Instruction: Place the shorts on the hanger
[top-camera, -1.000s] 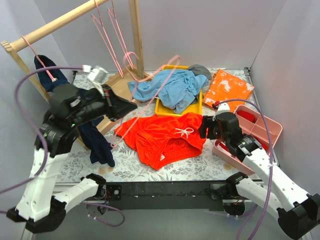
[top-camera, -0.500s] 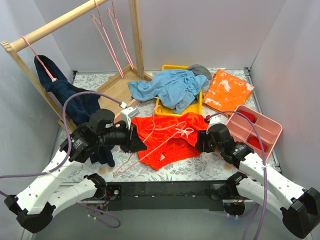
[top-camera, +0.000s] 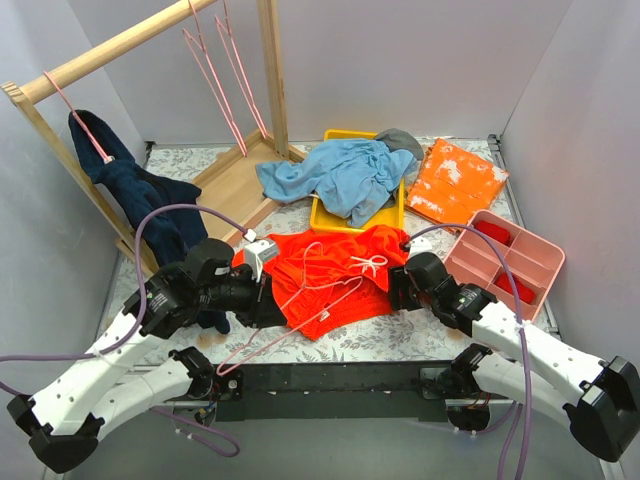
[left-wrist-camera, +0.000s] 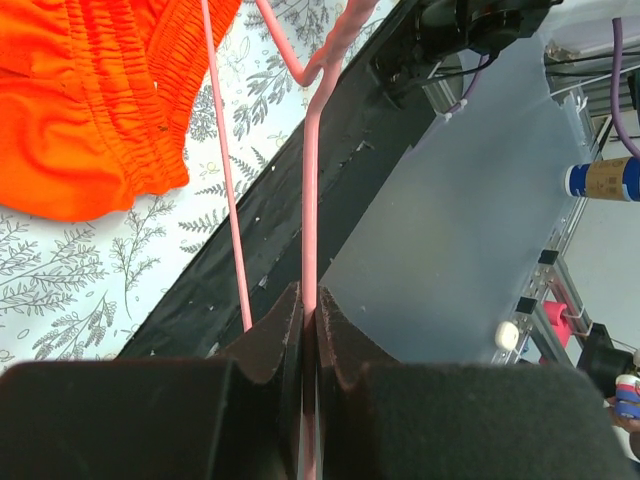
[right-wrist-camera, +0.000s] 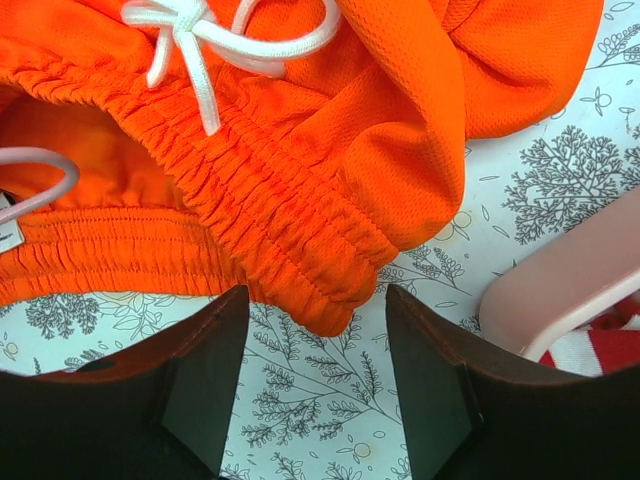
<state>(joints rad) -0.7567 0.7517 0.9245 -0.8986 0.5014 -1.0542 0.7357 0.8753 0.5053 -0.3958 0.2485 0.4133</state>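
The orange-red shorts (top-camera: 335, 275) lie flat on the floral table in front of the yellow tray, with the white drawstring up. A pink hanger (top-camera: 262, 345) is held slanted in the air above them. My left gripper (top-camera: 268, 295) is at the shorts' left edge, shut on the hanger's wire (left-wrist-camera: 310, 200). In the left wrist view the gripper (left-wrist-camera: 308, 300) pinches the wire and the shorts (left-wrist-camera: 90, 110) lie at upper left. My right gripper (top-camera: 397, 285) is at the shorts' right edge. In the right wrist view it (right-wrist-camera: 315, 297) is open, its jaws either side of the waistband's corner (right-wrist-camera: 300, 200).
A yellow tray (top-camera: 318, 215) holds a light blue garment (top-camera: 340, 175). An orange speckled packet (top-camera: 455, 180) and a pink divided tray (top-camera: 520, 250) are at the right. A wooden rack (top-camera: 120, 45) carries more pink hangers (top-camera: 215, 80) and a navy garment (top-camera: 150, 200).
My left arm swung down from beside the rack, bringing the hanger lower above the shorts. My right gripper moved nearer and lower along the shorts' right edge.
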